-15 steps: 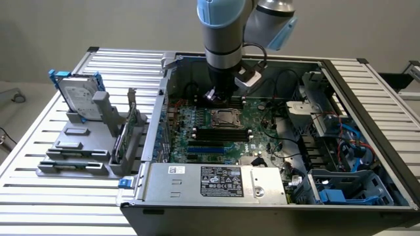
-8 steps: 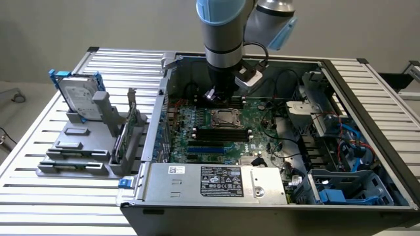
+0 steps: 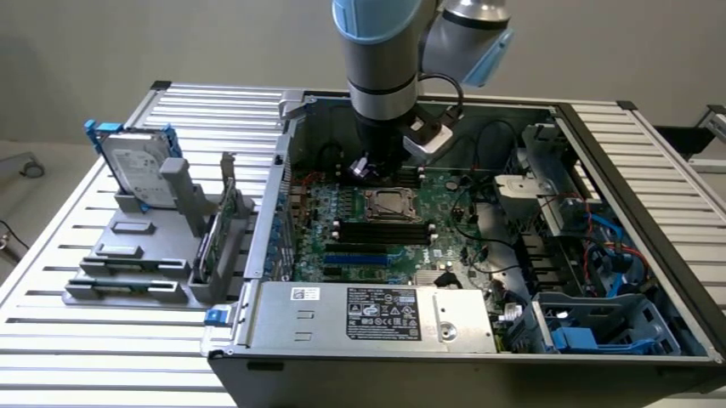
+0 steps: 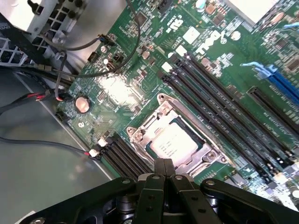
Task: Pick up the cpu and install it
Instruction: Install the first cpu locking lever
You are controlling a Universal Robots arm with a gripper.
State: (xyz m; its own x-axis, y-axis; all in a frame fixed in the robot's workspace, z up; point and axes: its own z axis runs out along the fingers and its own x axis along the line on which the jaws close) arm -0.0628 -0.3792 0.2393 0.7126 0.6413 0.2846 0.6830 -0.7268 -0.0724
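**A:** Start at the gripper. What is it doing?

**B:** The gripper (image 4: 163, 164) is closed, its two fingers (image 4: 158, 169) pressed together with nothing between them. It hangs low inside the open computer case (image 3: 281, 183), with its tips at the edge of the socket frame (image 4: 142, 127). I cannot tell whether they touch the metal or hover just above it.

**A:** And the cpu?

**B:** The cpu (image 4: 175, 142) lies flat in the socket with its silver top up and the metal frame around it on all sides. It looks square to the frame, not tilted (a glare on the top makes the corners hard to judge).

**A:** So how far along is the job?

**B:** Far along, I would say. The chip is out of the gripper and sitting where it belongs, so the picking and the placing look done. I cannot make out whether the frame is latched down over it, so that part may be left.

**A:** What is around it?

**B:** Dark memory slots (image 4: 219, 105) run just beside the socket on the green motherboard (image 4: 117, 91). The power supply (image 3: 375, 314) sits at the near wall of the case. Well apart, on the exterior view's left, a hard drive (image 3: 134, 166) with blue brackets stands upright in a grey stand (image 3: 136, 255) on the slatted desk (image 3: 80, 361).
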